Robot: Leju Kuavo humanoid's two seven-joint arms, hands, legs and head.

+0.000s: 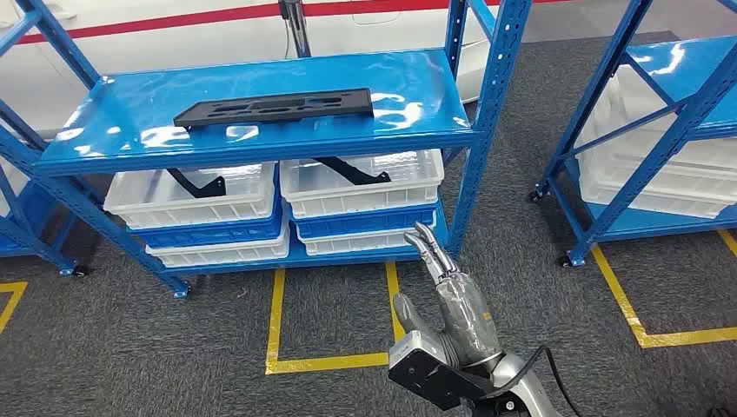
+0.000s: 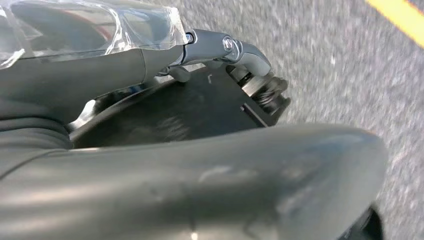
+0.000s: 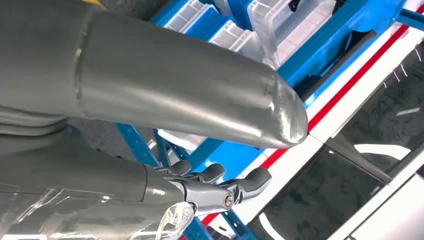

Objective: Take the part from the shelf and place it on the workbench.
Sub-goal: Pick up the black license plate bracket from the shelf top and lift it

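Your right robot hand (image 1: 452, 300) is raised in front of the shelf's lower level, palm wrapped in clear film, its fingers (image 1: 428, 245) stretched out straight and a little apart, holding nothing. In the right wrist view the same fingers (image 3: 220, 182) point toward the blue frame, with nothing between them and the thumb (image 3: 200, 95).

Your left robot hand (image 2: 210, 125) hangs over the grey carpet; its wrist view shows the thumb and one bent finger (image 2: 235, 50) close up, but you cannot tell from that whether the hand is spread or curled (the picture is blurred and mostly cover).

Further out, the part (image 1: 276, 109), a flat black plate with cut-outs, lies on the glossy blue top of the shelf (image 1: 417, 78), well apart from the right robot hand. Under that top stand white bins (image 1: 365, 187) stacked on blue ones, two of them holding black angled pieces (image 1: 355, 168). Yellow floor lines (image 1: 276, 321) run across the carpet before the shelf, and a second blue shelf (image 1: 660, 148) with white bins stands to the right.
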